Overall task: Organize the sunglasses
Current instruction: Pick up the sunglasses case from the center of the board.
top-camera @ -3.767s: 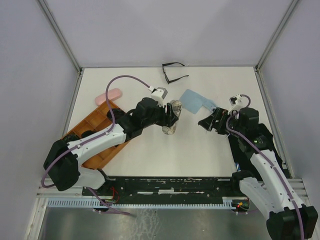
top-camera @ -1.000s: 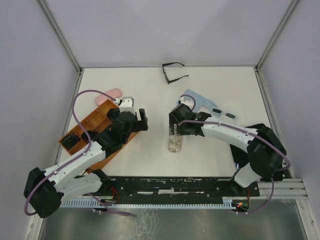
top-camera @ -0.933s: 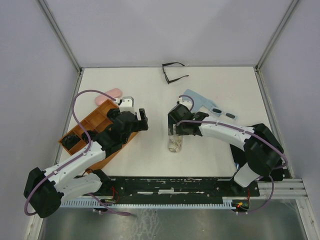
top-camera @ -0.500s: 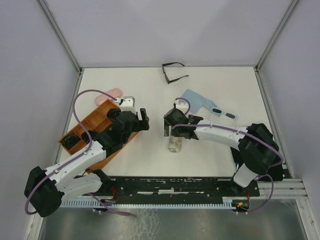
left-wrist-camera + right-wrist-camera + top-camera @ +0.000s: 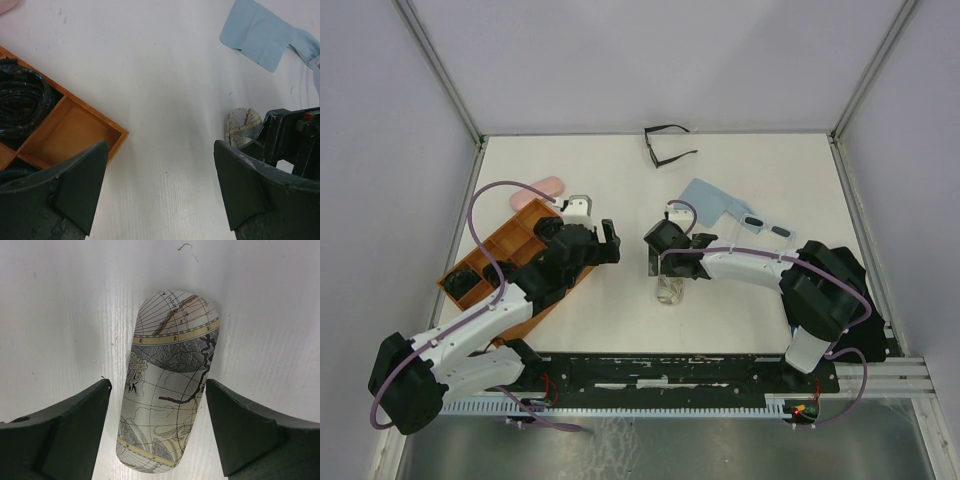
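Note:
A thin black-framed pair of sunglasses (image 5: 667,146) lies open at the far edge of the table. A coiled black cable sits in a compartment of the orange wooden tray (image 5: 510,245). My right gripper (image 5: 665,266) stands over the map-patterned case (image 5: 167,390) in the middle of the table. It is open, with one finger on each side of the case and a gap showing on both sides. My left gripper (image 5: 160,165) hangs open over bare table by the tray's near corner (image 5: 117,135), with nothing between its fingers.
A pink case (image 5: 538,190) lies behind the tray. A light-blue cloth (image 5: 705,200) is spread right of centre. Beside it lies a pale-blue piece with two dark ovals (image 5: 768,227). Metal posts and grey walls ring the table.
My right gripper has slid a little left and nearer along the patterned case, its fingers drawing in slightly. The left gripper has shifted left.

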Tool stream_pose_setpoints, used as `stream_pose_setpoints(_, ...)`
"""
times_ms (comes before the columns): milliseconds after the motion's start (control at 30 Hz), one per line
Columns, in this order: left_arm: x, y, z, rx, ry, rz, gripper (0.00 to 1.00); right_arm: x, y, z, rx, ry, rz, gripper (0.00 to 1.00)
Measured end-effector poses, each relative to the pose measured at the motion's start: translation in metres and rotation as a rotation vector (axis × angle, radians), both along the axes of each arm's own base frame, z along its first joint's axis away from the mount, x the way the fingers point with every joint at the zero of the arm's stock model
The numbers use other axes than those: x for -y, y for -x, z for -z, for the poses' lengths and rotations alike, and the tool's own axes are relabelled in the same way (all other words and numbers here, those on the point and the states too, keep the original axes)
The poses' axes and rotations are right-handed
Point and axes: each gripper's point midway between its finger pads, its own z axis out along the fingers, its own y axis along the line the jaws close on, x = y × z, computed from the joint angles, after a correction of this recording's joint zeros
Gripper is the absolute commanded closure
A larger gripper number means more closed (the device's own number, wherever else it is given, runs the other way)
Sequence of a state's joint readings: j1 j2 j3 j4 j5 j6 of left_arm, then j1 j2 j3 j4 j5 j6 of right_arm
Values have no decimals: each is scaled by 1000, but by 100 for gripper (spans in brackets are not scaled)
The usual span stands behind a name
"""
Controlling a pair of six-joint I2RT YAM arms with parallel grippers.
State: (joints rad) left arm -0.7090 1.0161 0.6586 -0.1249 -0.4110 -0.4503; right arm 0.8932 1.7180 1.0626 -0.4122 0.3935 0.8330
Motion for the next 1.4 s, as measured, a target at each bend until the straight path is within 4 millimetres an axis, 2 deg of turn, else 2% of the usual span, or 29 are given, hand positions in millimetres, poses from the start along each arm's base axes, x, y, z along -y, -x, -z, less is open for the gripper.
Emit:
stream_pose_setpoints(333,0,1,0,3,4,2,8,0,0,1,-1,1,1,24)
stream_pose_setpoints(600,0,1,0,3,4,3,8,1,1,7,-13,15,1,24)
stream_pose_setpoints(700,0,1,0,2,4,3,8,1,1,7,-13,15,1,29)
stream_pose_setpoints(933,0,1,0,2,4,3,9,2,1,7,-12,17,2,48)
stream_pose_setpoints(1067,0,1,0,1,5,6,9,5,3,7,-9,20,-1,65)
stream_pose_setpoints(1133,1,2,0,0,8,12,9,9,5,4,-4,29,-22,82)
stream_pose_setpoints(1167,2,2,0,-1,10,15,9,10,6,1,1,30,-31,86)
stream_pose_setpoints(1233,2,3,-3,4,17,19,9,13,5,-9,20,25,-56,98)
stream_pose_setpoints(1267,2,3,-6,11,24,21,9,13,4,-16,29,13,-71,100)
stream_pose_setpoints(1400,7,6,-25,72,92,48,9,18,-6,-52,63,-98,-112,100)
